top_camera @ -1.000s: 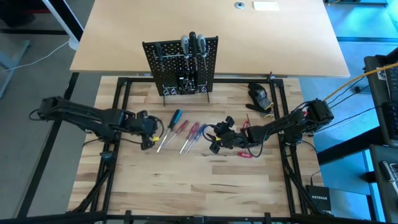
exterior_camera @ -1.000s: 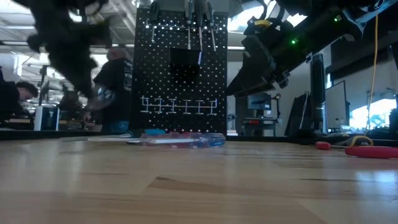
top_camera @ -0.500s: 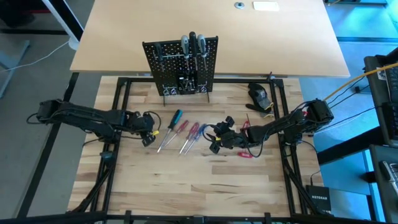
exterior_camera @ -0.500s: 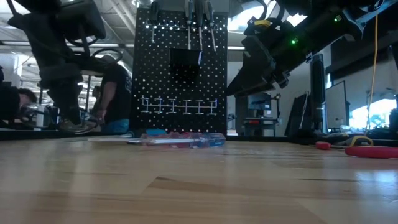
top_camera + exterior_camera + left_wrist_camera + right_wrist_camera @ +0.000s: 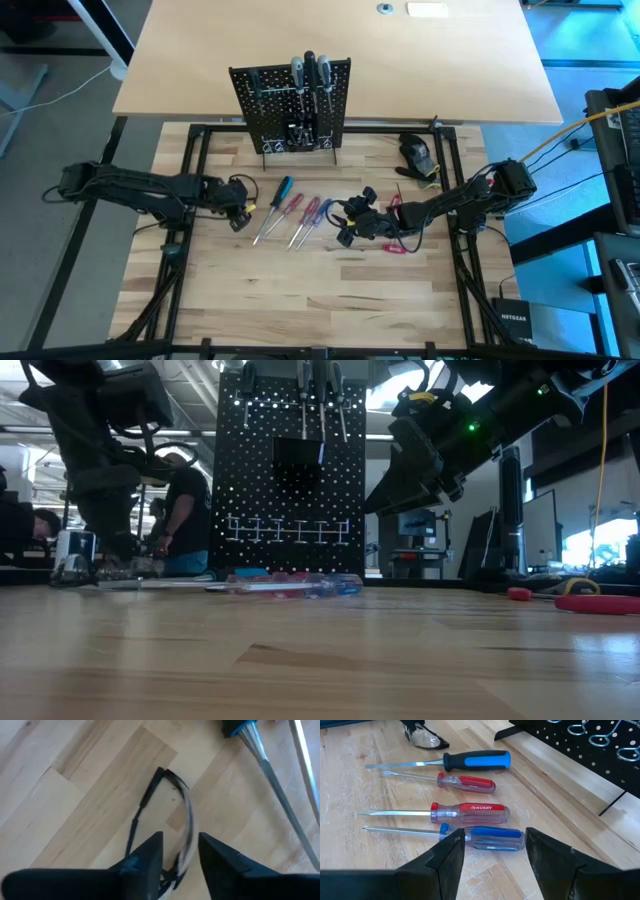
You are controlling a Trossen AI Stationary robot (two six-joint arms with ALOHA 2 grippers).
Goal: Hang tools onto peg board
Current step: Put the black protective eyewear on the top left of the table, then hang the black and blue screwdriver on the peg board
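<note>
Well, standing at the front edge of the table, the nearest things are the red pliers (image 5: pixel 402 246), lying flat on the wood just by the right arm. A little further in, the right claw (image 5: pixel 495 837) hangs above the table with its fingers spread wide and nothing between them, pointed at four screwdrivers (image 5: pixel 470 813) lying side by side. The blue-handled one is closest to it.

Level with that, on the other side of the row, the left claw (image 5: pixel 180 840) is down at the tabletop. Its fingers stand apart on either side of a pair of clear safety glasses. The gap looks too wide for a grip, so I'd call the claw released.

Further back sits a dark lump (image 5: pixel 415 150) (no tool, by the look of it). Behind it the board (image 5: pixel 262 110) stands upright at the table's far edge. A few tools (image 5: pixel 310 72) hang from its top rows, and the row of ring holders (image 5: pixel 288 530) lower down looks empty.

So I'd judge the job barely a third done. The four screwdrivers, the pliers and the glasses are all on the table, with no tool in either claw.
</note>
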